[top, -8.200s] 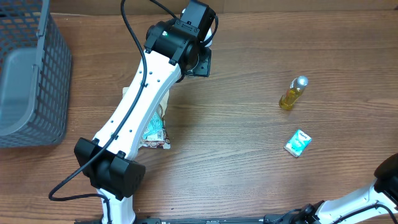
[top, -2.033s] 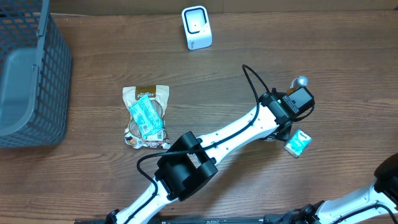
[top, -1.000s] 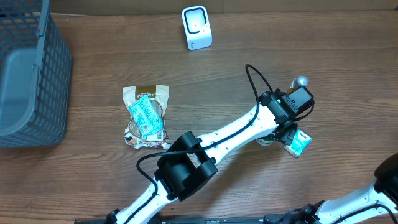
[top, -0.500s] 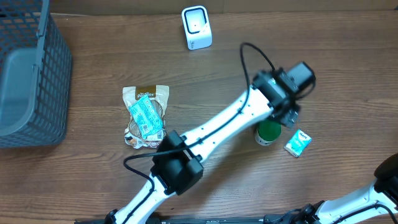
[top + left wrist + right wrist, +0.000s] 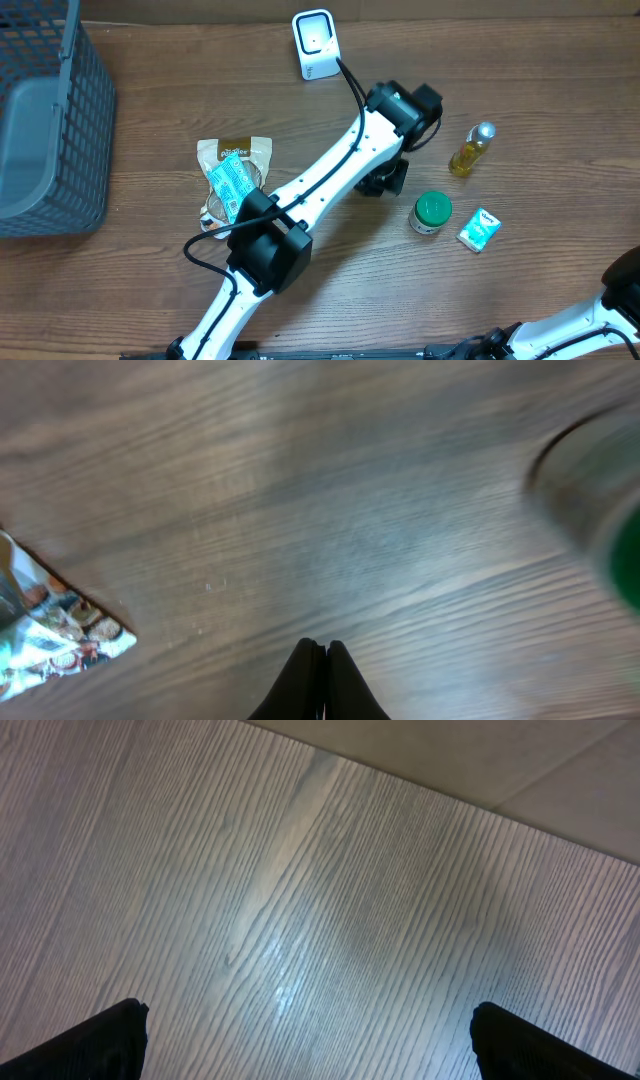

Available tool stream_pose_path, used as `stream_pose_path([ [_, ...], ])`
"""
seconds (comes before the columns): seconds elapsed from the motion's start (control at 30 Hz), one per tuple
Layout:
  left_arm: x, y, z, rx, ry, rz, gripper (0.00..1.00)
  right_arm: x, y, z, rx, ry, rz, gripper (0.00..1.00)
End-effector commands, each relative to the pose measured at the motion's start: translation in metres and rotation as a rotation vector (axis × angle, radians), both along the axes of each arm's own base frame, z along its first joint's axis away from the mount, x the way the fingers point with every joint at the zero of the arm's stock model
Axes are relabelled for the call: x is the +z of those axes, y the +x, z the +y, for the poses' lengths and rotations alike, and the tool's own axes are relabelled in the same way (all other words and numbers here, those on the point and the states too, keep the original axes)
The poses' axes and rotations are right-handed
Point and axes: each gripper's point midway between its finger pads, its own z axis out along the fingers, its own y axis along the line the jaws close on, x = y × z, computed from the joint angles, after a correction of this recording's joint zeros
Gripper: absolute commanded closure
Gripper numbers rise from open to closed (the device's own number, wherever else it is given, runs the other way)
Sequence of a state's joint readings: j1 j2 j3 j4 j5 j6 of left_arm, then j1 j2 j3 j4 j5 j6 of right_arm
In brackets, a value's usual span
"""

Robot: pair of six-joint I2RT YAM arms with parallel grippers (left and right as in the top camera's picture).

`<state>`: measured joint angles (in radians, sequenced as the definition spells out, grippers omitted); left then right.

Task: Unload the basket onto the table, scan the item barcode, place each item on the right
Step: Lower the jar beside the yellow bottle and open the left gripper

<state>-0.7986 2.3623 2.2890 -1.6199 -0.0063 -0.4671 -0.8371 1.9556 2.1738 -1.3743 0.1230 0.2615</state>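
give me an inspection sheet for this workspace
surface: wooden table, no spills seen
job's things: white scanner upright at the far edge; green-lidded jar, yellow bottle, teal box and snack packet all on the table, none held
clutter: nothing seen
grippers: left gripper shut on nothing, over bare wood beside the jar; right gripper open, empty
cables: black cable loops off the left arm close to the scanner
surroundings: grey basket at the left edge
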Motion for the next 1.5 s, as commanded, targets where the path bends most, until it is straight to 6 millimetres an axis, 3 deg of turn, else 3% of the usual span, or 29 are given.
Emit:
stream_pose_path([
  [0.0,-0.015,-0.026,0.002,-0.061,0.024,0.087,0.96,0.01,-0.001,-0.001,-0.004,-0.024,-0.014,0.0],
  [0.1,-0.033,-0.047,0.001,-0.095,0.01,0.183,0.96,0.01,-0.001,-0.001,-0.004,-0.024,-0.014,0.0],
  [0.23,-0.049,-0.06,-0.016,-0.096,-0.091,0.255,0.96,0.01,-0.001,-0.001,-0.004,-0.024,-0.014,0.0],
  [0.5,-0.039,-0.074,-0.068,-0.106,-0.374,0.356,0.96,0.01,-0.001,-0.001,-0.004,-0.024,-0.014,0.0],
  [1.0,-0.035,-0.026,-0.134,-0.039,-0.593,0.132,0.96,0.01,-0.001,-0.001,-0.004,-0.024,-0.014,0.0],
  [1.3,-0.029,-0.026,-0.159,-0.047,-0.658,0.09,0.96,0.01,-0.001,-0.001,-0.004,-0.024,-0.014,0.0],
  [1.47,-0.026,-0.023,-0.16,-0.095,-0.675,0.069,0.96,0.01,-0.001,-0.001,-0.004,-0.024,-0.014,0.0],
])
